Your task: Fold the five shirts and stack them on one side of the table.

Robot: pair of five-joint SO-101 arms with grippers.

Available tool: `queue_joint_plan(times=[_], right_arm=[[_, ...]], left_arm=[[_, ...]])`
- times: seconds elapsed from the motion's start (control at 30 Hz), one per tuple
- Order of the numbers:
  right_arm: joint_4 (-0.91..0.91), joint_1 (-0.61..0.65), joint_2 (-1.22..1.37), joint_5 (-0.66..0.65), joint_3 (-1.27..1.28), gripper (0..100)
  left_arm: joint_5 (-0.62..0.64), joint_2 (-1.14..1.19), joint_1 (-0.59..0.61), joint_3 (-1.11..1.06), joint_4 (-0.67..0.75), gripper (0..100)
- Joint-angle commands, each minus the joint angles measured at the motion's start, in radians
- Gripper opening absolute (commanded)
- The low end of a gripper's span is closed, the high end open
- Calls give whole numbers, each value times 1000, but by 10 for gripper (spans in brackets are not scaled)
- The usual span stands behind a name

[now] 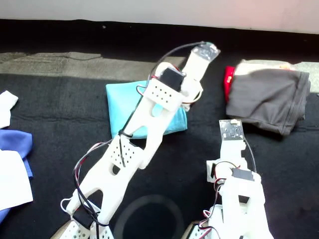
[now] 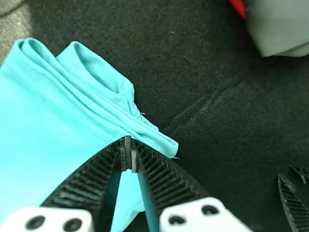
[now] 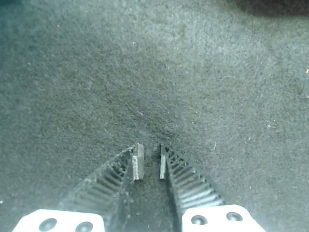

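Note:
A folded turquoise shirt (image 1: 129,107) lies mid-table under my left arm (image 1: 149,124). In the left wrist view my left gripper (image 2: 129,155) is shut and empty over the layered corner of this turquoise shirt (image 2: 53,116), and the folded edge runs across the fingertips. At the right a grey shirt (image 1: 269,99) tops a stack over a red one (image 1: 229,79) and a beige one (image 1: 259,63). My right gripper (image 3: 150,166) hangs over bare black cloth with only a narrow gap and nothing between its fingers. A blue shirt (image 1: 17,142) and a white shirt (image 1: 12,184) lie unfolded at the left edge.
The table is covered in black cloth (image 1: 55,99). My right arm (image 1: 239,184) stands near the front right, just in front of the stack. Another bit of white fabric (image 1: 6,107) shows at the left edge. The grey shirt (image 2: 280,24) lies close beyond the turquoise corner.

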State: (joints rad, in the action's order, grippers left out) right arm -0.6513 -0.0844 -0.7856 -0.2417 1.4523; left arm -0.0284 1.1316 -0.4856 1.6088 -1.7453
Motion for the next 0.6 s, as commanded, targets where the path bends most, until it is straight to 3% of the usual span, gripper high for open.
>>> queue_joint_plan(times=[0.0, 0.17, 0.27, 0.37, 0.57], right_arm=[[-45, -21, -1, 9, -44, 88], [-343, -21, 12, 69, -367, 91], [-460, -16, 13, 104, -582, 152], [-539, 33, 54, 106, -740, 229], [-578, 157, 305, 176, -967, 228]], left_arm=[[5, -91, 62, 24, -34, 13], [9, -315, 179, -173, -37, 13], [9, -515, 239, -392, -37, 13], [8, -733, 286, -670, -34, 13], [0, -1110, 410, -1158, -29, 13]])
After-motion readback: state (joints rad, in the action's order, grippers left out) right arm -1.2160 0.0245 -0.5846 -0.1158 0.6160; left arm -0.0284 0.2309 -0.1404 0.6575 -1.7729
